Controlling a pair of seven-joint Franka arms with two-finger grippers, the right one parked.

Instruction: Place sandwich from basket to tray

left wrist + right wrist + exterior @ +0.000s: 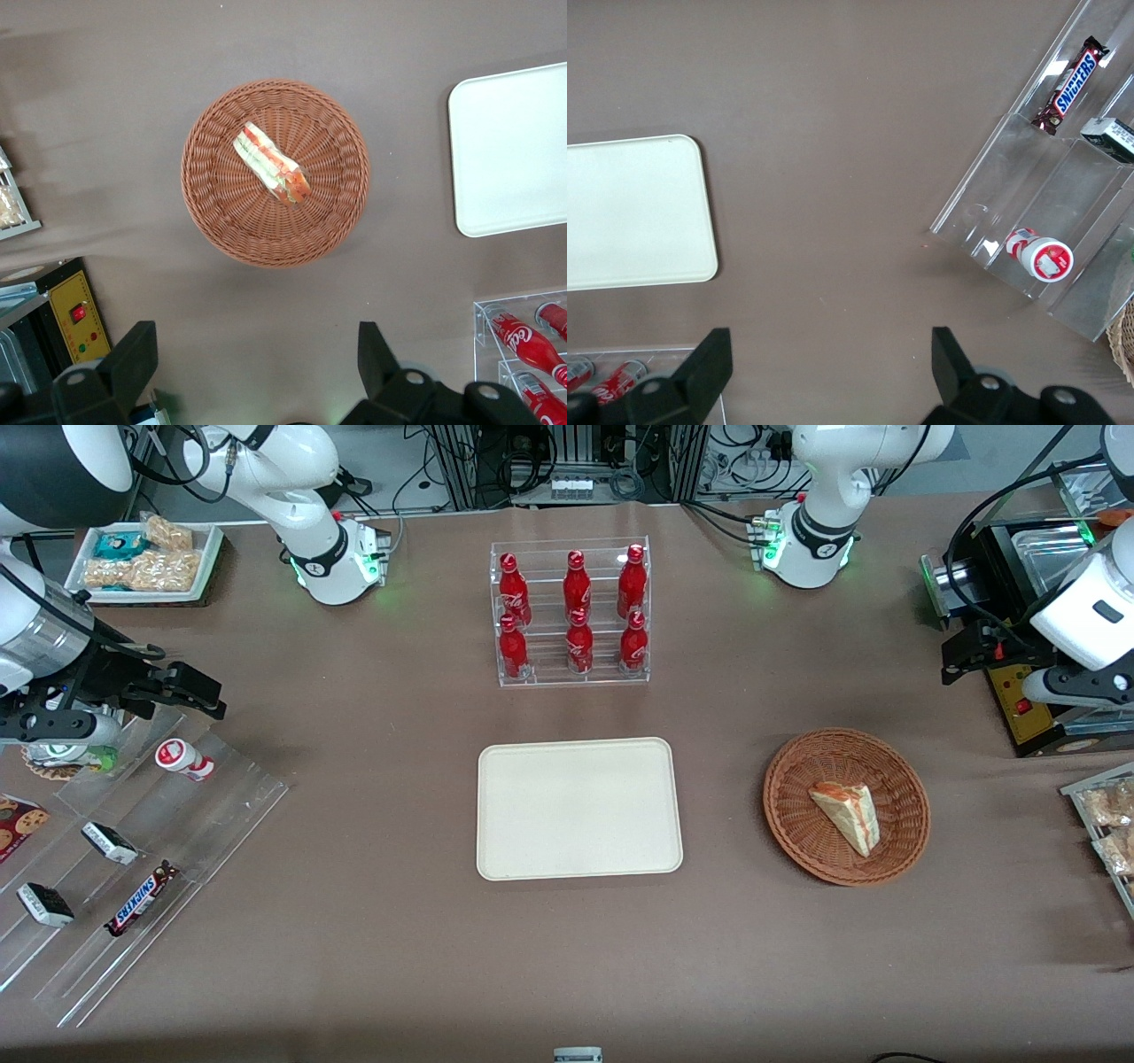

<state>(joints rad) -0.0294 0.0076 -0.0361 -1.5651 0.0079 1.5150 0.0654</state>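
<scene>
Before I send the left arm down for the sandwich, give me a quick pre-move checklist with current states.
1. Triangular wrapped sandwich lies in the round brown wicker basket: ok.
2. Nothing else in the basket crowds it: ok.
3. Left gripper jaws open: ok.
4. Gripper over the sandwich: not ok, it hangs high and off to the basket's side.
5. Cream rectangular tray bare, ready to receive: ok.
6. Table between basket and tray free of obstacles: ok.

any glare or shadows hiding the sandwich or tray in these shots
Front view: even light; the sandwich in the basket and the bare tray read clearly. Left wrist view: the tray looks washed out to near white, the sandwich's layers stay sharp, and the open gripper is dark above the table, clear of the basket. Right wrist view: the tray is bright too.
</scene>
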